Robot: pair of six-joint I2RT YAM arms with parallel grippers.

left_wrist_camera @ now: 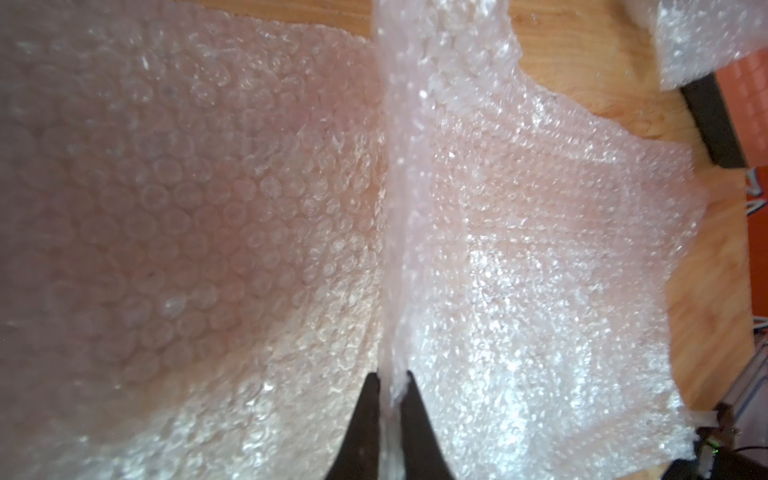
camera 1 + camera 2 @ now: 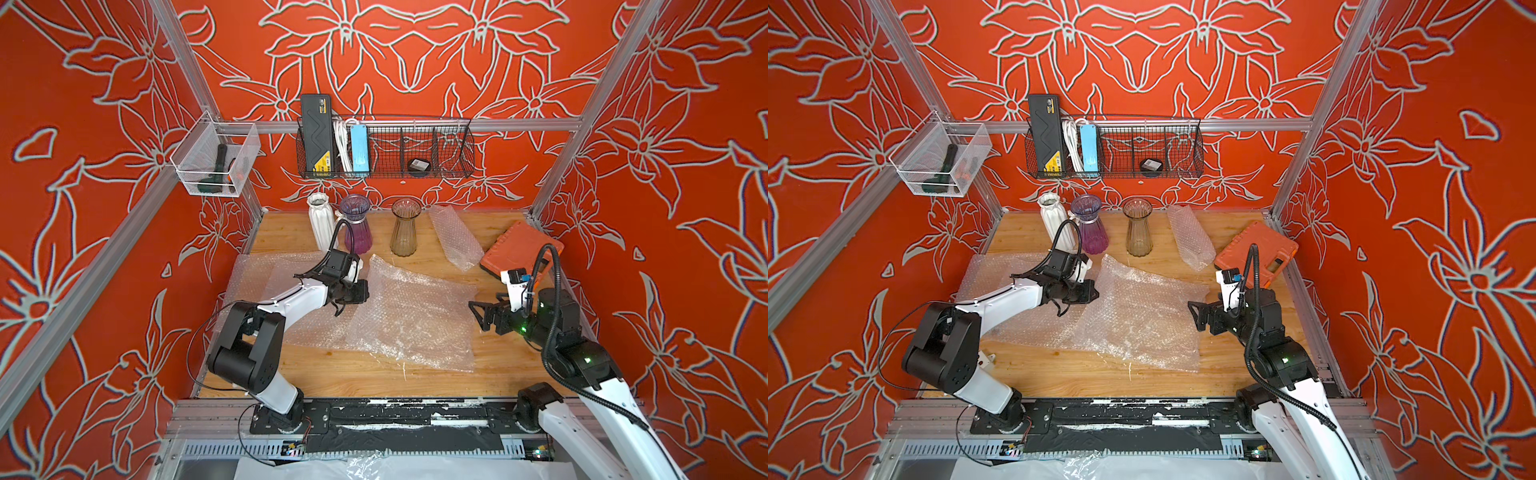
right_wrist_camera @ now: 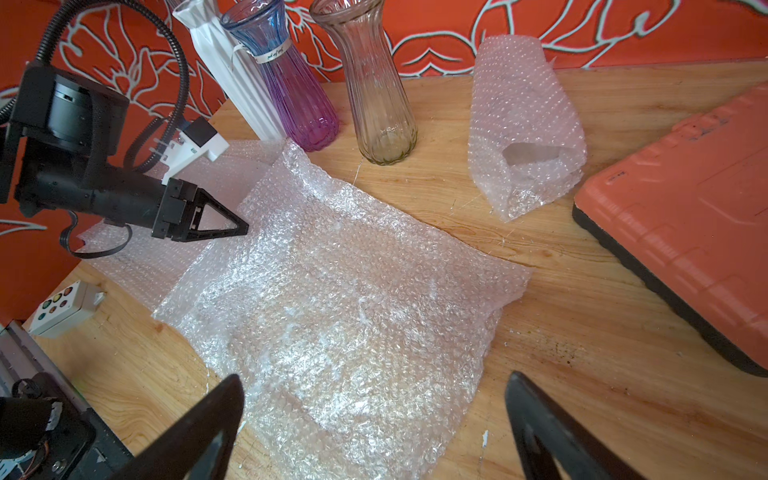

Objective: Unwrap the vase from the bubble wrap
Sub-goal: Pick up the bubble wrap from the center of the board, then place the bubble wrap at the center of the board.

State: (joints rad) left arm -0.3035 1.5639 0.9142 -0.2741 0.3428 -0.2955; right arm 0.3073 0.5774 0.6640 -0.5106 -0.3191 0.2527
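Three bare vases stand at the back: white [image 2: 321, 222], purple [image 2: 356, 226] and amber [image 2: 405, 228]. A large sheet of bubble wrap [image 2: 415, 320] lies mid-table, with its far left edge raised. My left gripper [image 1: 392, 378] is shut on that raised edge, and a fold of film shows pinched between its black fingers [image 1: 415, 411]. In both top views the left gripper [image 2: 366, 291] [image 2: 1097, 293] sits at that edge. My right gripper [image 3: 376, 378] is open above the sheet's right side and holds nothing. A rolled bundle of bubble wrap [image 3: 523, 124] lies back right; what is inside it is unclear.
More bubble wrap sheets [image 2: 257, 274] lie flat under the left arm. An orange case [image 2: 519, 249] leans at the right wall beside the right arm. A small button box [image 3: 62, 307] sits near the front left. A wire basket [image 2: 386, 149] and a mesh bin [image 2: 212, 162] hang on the walls.
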